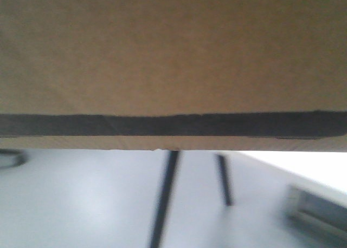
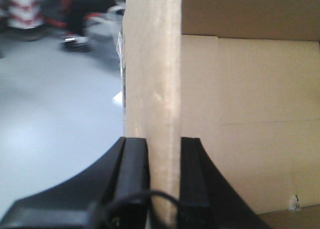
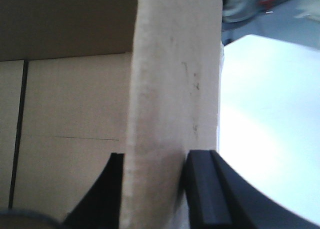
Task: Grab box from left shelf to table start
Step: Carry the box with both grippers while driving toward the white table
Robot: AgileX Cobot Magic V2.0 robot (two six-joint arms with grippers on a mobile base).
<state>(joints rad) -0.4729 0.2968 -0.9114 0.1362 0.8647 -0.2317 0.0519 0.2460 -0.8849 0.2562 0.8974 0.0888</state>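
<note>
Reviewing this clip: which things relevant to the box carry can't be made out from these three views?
- Left shelf: in no view; the box fills the front view's upper half.
- Both arms: hidden behind the box in the front view.
- Background: blurred.

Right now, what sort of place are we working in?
Probably a warehouse or lab floor: smooth grey floor, red-and-white striped barrier in the background, a white table beside us. Both tools grip the box walls.
</note>
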